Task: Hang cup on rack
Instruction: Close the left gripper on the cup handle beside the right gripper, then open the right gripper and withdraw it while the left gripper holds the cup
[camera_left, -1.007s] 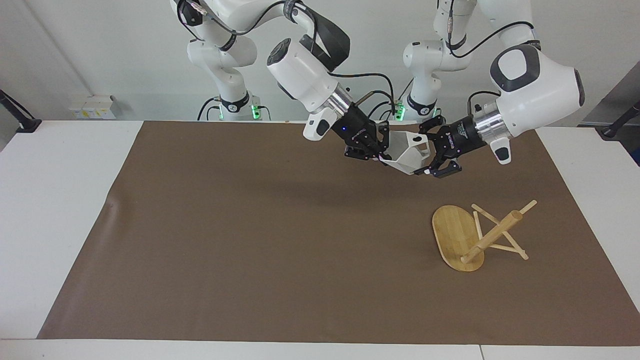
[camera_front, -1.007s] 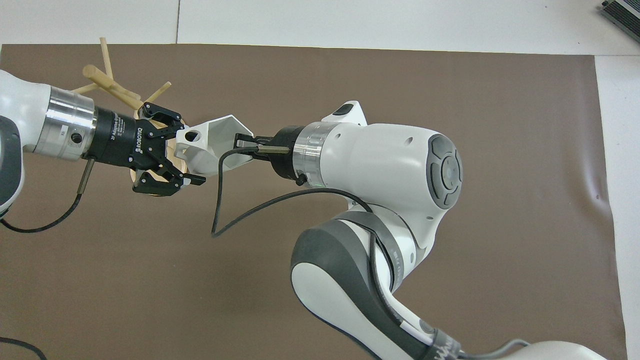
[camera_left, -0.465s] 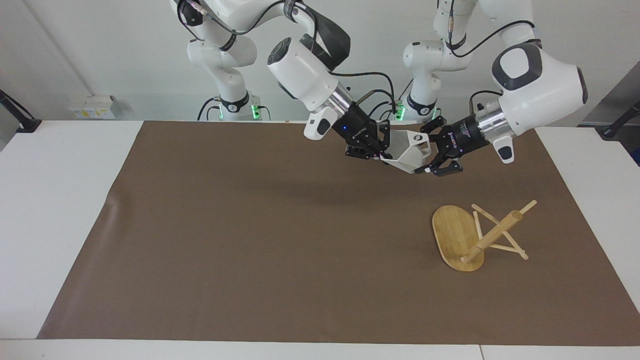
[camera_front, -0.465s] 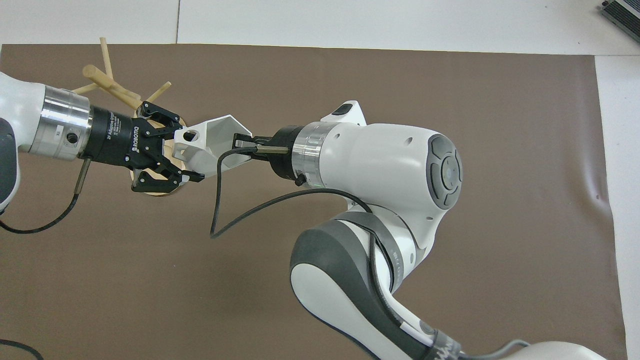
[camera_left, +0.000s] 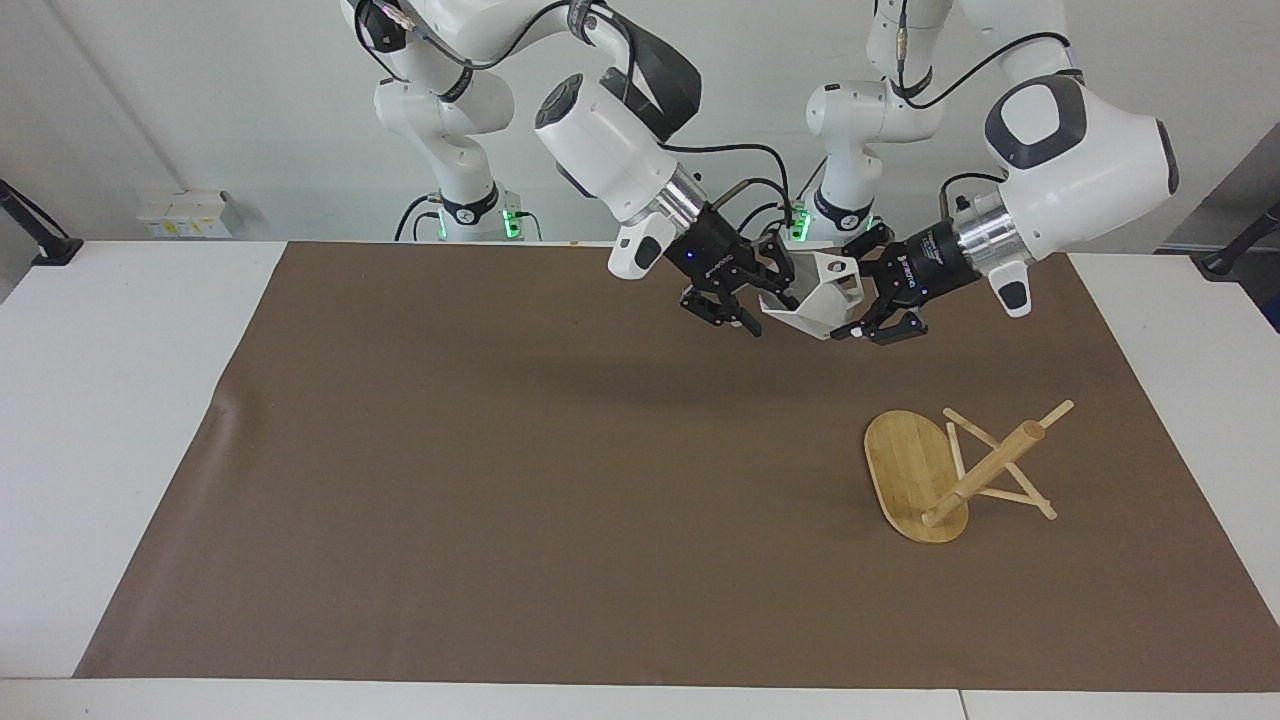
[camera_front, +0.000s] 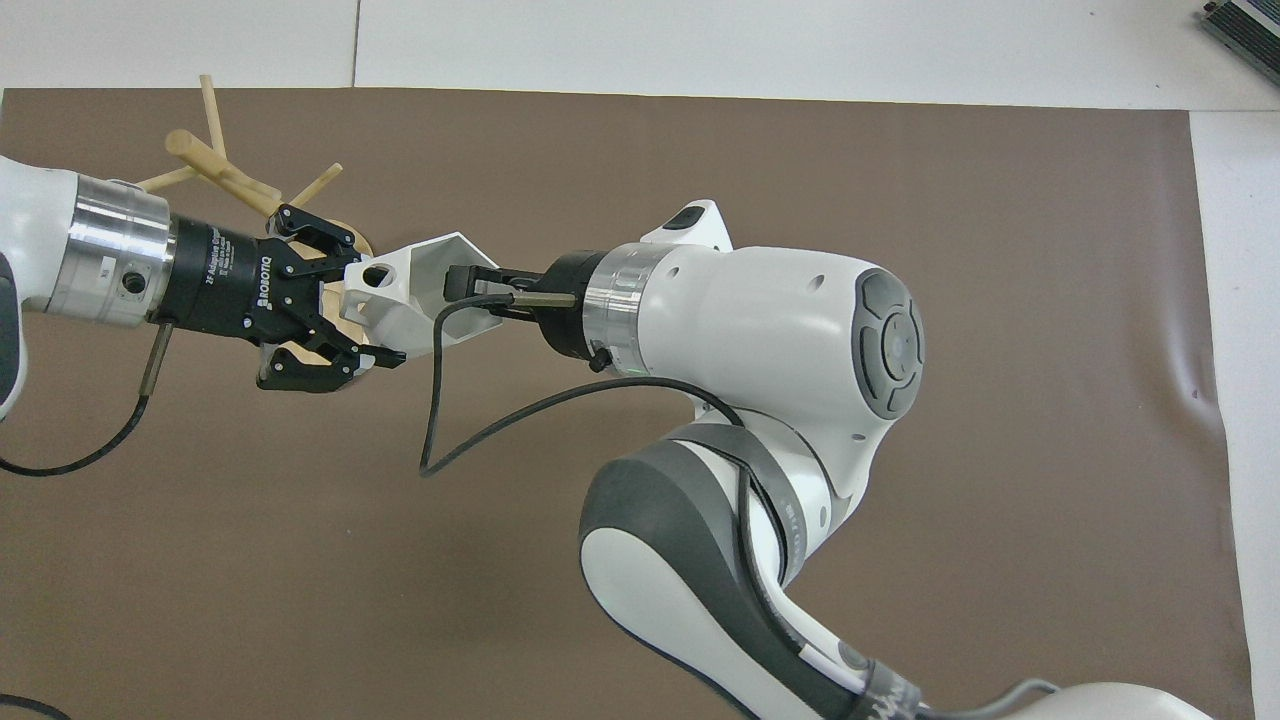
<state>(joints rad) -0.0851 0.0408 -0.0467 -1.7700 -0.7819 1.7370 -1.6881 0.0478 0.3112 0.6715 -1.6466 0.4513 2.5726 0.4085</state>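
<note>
The white faceted cup hangs in the air between my two grippers, over the mat near the robots. My left gripper is shut on its handle end. My right gripper is open at the cup's mouth, one finger inside the rim and one outside it. The bamboo rack is on the mat, farther from the robots, toward the left arm's end. It seems tipped over: the oval base is tilted and the post slants onto its pegs. In the overhead view my left gripper covers most of the base.
A brown mat covers most of the white table. The right arm's bulky wrist and elbow hang over the mat's middle, with a loose black cable beneath.
My right gripper's fingers have spread apart off the cup's rim. My left gripper has closed in on the handle end. The cup has barely moved.
</note>
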